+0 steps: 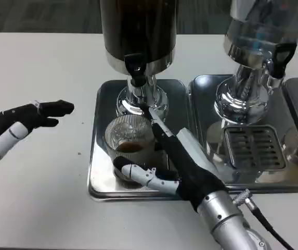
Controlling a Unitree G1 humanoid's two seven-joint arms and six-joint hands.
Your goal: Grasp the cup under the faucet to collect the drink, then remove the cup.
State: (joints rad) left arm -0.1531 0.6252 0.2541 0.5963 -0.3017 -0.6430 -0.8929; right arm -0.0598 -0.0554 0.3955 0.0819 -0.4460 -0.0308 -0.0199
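Note:
A ribbed clear glass cup (124, 133) with a little brown drink at its bottom stands on the steel drip tray (98, 179), just below the black faucet (136, 72) of the dark drink dispenser (138, 28). My right hand (184, 162) is open around the cup. Its thumb lies against the near base, and its fingers run up the cup's right side. No liquid is visibly pouring from the faucet. My left hand (17, 126) hovers over the table at the far left, fingers stretched out and holding nothing.
A second, clear dispenser (258, 41) stands to the right on its own steel tray with a slotted grate (255, 148). A black cable (266, 224) trails from my right wrist. Bare white table (44, 67) lies to the left.

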